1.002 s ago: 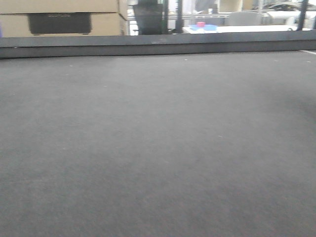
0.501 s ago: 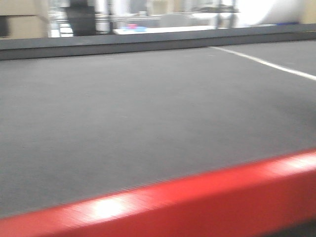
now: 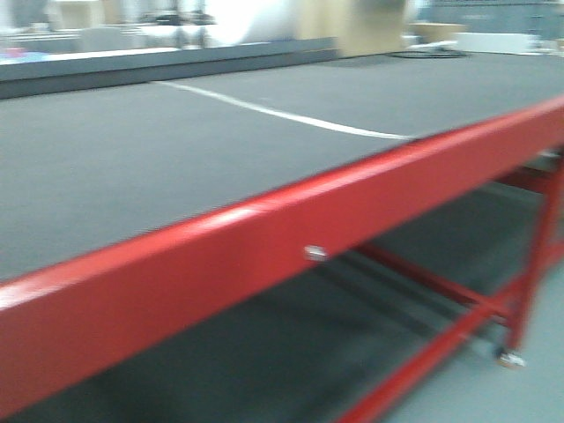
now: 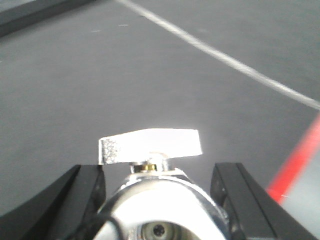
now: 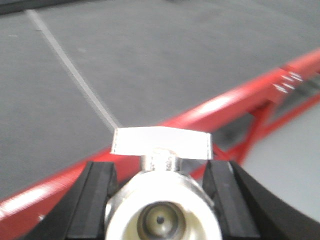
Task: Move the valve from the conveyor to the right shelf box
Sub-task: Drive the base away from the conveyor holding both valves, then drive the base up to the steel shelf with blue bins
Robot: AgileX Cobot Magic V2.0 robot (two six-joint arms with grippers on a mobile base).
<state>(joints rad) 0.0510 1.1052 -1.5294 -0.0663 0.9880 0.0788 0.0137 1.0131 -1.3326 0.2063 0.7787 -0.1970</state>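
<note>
The left fingers (image 4: 86,192) are pinching a valve (image 4: 165,202) and the right fingers (image 5: 98,192) a second valve (image 5: 162,197) round their polished bodies, likely heavy, rigid and slippery.

Wide dark grey conveyor (image 3: 115,167) top ran flat to a dark raised rail (image 3: 176,66) at its far edge, thin white line (image 3: 282,115) crossing it, red frame beam (image 3: 264,256) along the near side, red legs (image 3: 533,264) below, on grey floor (image 3: 546,388).

shiny silver valve (image 4: 165,207), flat handle up, sits in the left gripper (image 4: 159,174); second valve (image 5: 162,210) likewise in the right gripper (image 5: 160,170)
</note>
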